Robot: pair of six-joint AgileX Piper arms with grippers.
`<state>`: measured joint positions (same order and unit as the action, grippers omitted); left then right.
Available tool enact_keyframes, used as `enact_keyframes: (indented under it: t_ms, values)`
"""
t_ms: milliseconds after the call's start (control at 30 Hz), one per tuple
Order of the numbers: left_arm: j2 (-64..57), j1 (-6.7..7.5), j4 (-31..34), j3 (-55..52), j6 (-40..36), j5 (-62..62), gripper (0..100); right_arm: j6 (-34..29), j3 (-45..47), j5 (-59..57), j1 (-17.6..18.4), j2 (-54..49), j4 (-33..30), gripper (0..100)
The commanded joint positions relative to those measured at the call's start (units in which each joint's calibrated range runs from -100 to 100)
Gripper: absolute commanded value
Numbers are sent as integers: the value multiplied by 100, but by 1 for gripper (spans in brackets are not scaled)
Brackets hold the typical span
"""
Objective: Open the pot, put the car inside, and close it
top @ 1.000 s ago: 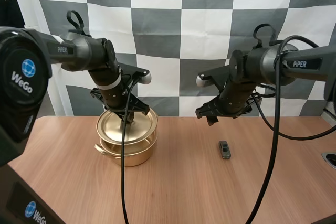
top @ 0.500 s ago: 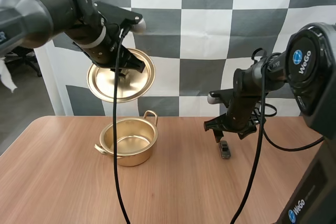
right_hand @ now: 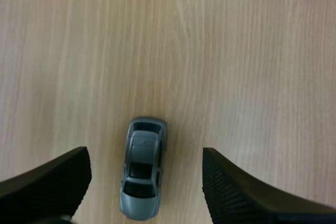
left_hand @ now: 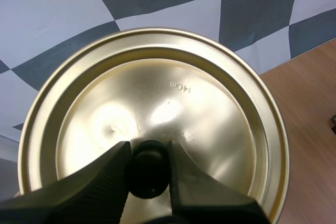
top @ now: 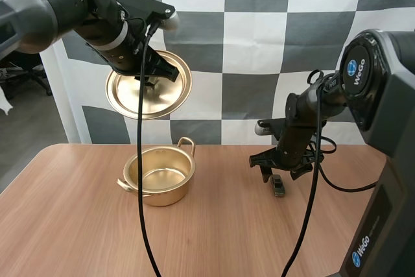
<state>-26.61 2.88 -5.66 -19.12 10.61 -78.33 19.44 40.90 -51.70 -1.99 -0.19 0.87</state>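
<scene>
A golden pot (top: 157,178) stands open on the wooden table, nothing inside it. Its golden lid (top: 149,85) hangs tilted high above the pot, held by its black knob (left_hand: 149,168) in my left gripper (top: 150,80), whose fingers (left_hand: 94,182) pinch the knob from both sides. A small grey toy car (top: 278,185) lies on the table to the right of the pot. My right gripper (top: 276,172) hovers just over the car, open, and the car (right_hand: 142,167) sits on the wood between the two spread fingers (right_hand: 47,187).
The wooden table (top: 214,231) has bare wood in front of the pot and between the pot and the car. Its front-right part runs under my right arm.
The left gripper lifted the lid off the pot and raised it high. The right gripper came down over the car and now sits lower around it.
</scene>
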Motion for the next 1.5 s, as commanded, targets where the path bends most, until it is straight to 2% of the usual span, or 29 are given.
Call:
enact_keyframes:
  t_ms: [0,500,567,600,733,933,1133,1267,1467]
  values:
    - [2,0,3,9,7,-21,0,14,-1,68,0,109,3,100]
    - [2,0,3,9,7,-21,0,29,-1,277,0,312,79,100]
    - [2,0,3,9,7,-21,0,29,-1,277,0,312,97,80]
    - [2,0,3,9,7,-21,0,29,-1,277,0,312,97,66]
    - [-21,0,3,25,7,-53,0,29,-1,277,0,312,97,0]
    - [-244,0,3,211,7,-53,0,29,-1,293,0,272,97,0]
    - [-881,0,3,1198,-4,-572,0,265,-1,392,98,-333,97,0]
    - [-1433,0,26,1920,-4,-890,0,444,-1,360,446,-1081,87,0]
    - [-2127,0,71,2921,-4,-943,0,512,-52,468,1396,-2193,89,0]
